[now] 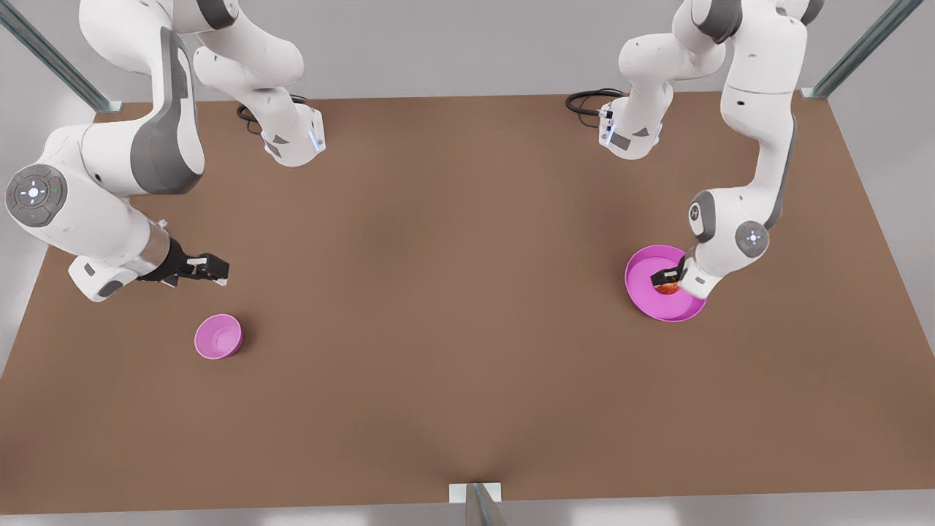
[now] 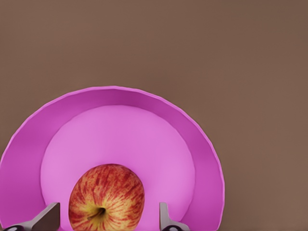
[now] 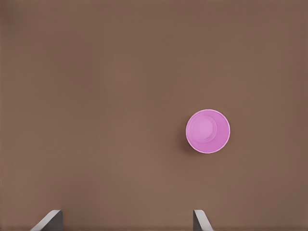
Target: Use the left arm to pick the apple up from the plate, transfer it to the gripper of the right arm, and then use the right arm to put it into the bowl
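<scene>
The red and yellow apple point(image 2: 107, 197) lies on the wide pink plate point(image 2: 120, 130) at the front view's right. My left gripper point(image 2: 107, 219) is lowered over the plate point(image 1: 643, 267) and open. Its fingers point(image 2: 48, 217) flank the apple point(image 1: 666, 288) with a gap on each side. In the front view this gripper point(image 1: 670, 280) partly covers the fruit. The small deep pink bowl point(image 1: 218, 337) stands at the front view's left. My right gripper point(image 1: 213, 269) hangs open above the table a little behind the bowl point(image 3: 208, 131), with nothing between its fingers point(image 3: 201, 220).
The brown table point(image 1: 453, 292) stretches wide between bowl and plate. Both arm bases and black cables point(image 1: 588, 101) sit at the far edge. Metal frame struts point(image 1: 51, 58) stand at the back corners, and a bracket point(image 1: 475, 497) is at the near edge.
</scene>
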{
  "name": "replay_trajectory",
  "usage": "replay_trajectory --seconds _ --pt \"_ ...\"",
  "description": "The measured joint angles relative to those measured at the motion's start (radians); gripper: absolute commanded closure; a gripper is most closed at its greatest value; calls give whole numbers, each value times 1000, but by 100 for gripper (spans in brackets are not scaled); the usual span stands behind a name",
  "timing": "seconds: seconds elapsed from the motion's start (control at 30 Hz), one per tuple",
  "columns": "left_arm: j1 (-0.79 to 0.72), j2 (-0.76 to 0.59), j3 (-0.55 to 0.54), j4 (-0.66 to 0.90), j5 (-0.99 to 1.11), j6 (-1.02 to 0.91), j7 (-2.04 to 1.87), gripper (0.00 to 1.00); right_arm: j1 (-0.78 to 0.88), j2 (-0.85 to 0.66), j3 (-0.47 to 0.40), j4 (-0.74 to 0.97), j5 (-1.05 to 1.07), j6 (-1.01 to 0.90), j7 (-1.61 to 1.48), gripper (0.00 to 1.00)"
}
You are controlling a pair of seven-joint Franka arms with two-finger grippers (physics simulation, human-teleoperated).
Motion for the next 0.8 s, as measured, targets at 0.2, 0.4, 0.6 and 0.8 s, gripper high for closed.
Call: replay_trajectory --seconds 0.2,0.4,0.6,0.8 --pt "0 50 -1 4 0 17 0 0 9 0 0 -2 2 1 3 0" --pt "0 79 -2 9 0 46 1 0 9 0 1 -2 1 0 5 0" --pt "0 88 -2 10 0 66 1 18 8 0 1 -2 1 0 6 0" --pt "0 88 -1 10 2 75 -1 20 8 1 1 -4 1 0 7 0"
